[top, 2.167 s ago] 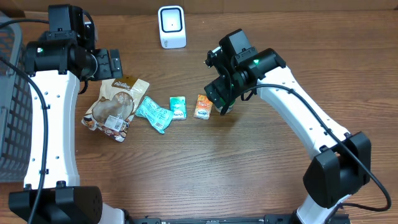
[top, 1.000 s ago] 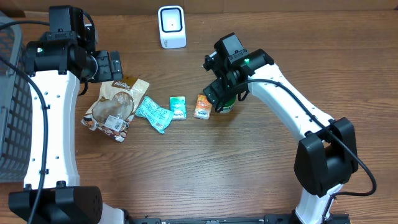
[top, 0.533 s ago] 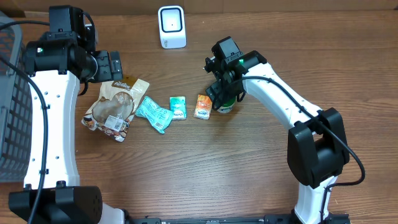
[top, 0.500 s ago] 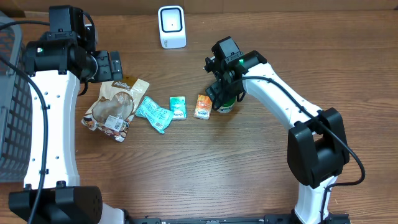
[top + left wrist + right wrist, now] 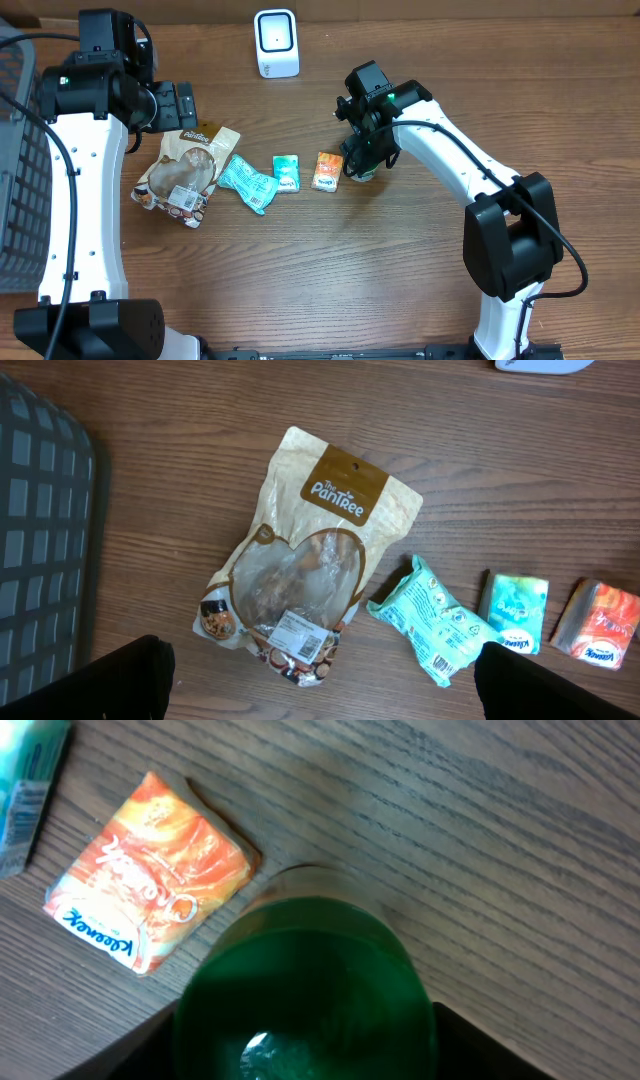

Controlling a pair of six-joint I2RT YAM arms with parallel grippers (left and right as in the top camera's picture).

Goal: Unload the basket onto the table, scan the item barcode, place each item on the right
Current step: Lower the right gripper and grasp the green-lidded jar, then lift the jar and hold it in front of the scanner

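A small green-topped bottle (image 5: 365, 173) stands upright just right of an orange tissue pack (image 5: 326, 171). My right gripper (image 5: 364, 158) has come down over it from above. In the right wrist view the round green top (image 5: 305, 990) fills the gap, with a dark finger pressed against each side. The white barcode scanner (image 5: 276, 43) stands at the back of the table. My left gripper (image 5: 185, 103) hovers open above a tan Pantree snack pouch (image 5: 300, 560), holding nothing.
A teal snack packet (image 5: 248, 182) and a teal tissue pack (image 5: 287, 172) lie in the row between the pouch and the orange pack (image 5: 150, 910). A dark grid basket (image 5: 20, 150) fills the table's left edge.
My right gripper has shifted slightly right and settled over the green-topped bottle, its jaws narrowing onto it. The left arm and the packets have not moved.
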